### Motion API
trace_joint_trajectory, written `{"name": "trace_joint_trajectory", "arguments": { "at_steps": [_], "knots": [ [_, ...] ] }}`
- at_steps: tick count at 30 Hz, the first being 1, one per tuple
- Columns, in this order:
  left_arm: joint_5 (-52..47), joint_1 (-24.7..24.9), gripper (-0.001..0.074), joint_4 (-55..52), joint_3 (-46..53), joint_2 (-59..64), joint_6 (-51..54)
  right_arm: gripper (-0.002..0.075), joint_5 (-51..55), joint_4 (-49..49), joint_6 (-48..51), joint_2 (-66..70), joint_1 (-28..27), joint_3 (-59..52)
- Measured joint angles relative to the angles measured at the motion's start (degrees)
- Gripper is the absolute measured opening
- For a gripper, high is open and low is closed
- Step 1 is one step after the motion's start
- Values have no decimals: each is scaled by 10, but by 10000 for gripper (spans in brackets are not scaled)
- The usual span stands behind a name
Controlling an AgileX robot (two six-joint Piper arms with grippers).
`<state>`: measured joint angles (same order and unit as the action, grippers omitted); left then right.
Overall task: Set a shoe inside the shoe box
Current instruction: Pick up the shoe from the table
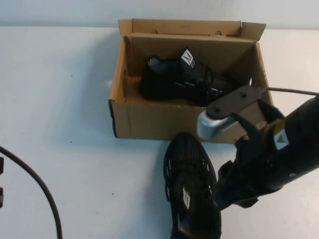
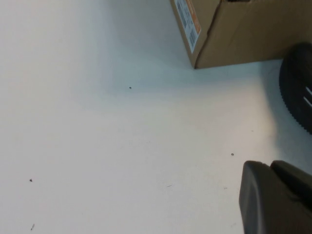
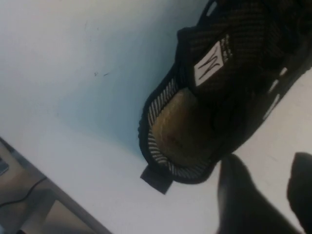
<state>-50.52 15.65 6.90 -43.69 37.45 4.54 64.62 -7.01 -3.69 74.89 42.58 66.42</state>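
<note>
The brown cardboard shoe box [image 1: 149,122] stands open at the back middle of the table, with one black sneaker [image 1: 179,79] lying inside. A second black mesh shoe [image 1: 189,174] lies on the table just in front of the box, toe toward it. My right gripper [image 1: 222,199] is low beside this shoe's heel. In the right wrist view the gripper [image 3: 267,161] is open and empty, one finger [image 3: 239,195] next to the heel opening of the shoe [image 3: 214,97]. My left gripper [image 2: 270,165] is shut and empty above bare table, left of the box corner [image 2: 234,34].
A black cable [image 1: 40,189] curves over the table at the near left. The box's lid flap [image 1: 184,26] stands up along its far side. A printed label [image 2: 187,19] is on the box's end. White table [image 1: 60,99] lies left of the box.
</note>
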Motion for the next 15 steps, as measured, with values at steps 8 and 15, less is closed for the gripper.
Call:
{"name": "trace_joint_trajectory", "arguments": {
  "at_steps": [8, 15],
  "knots": [
    [-1, 0, -1, 0, 0, 5, 0, 368, -10, 9, -23, 93, 7, 0],
    [-1, 0, -1, 0, 0, 5, 1, 376, -15, 26, -64, 158, 7, 0]
  ]
}}
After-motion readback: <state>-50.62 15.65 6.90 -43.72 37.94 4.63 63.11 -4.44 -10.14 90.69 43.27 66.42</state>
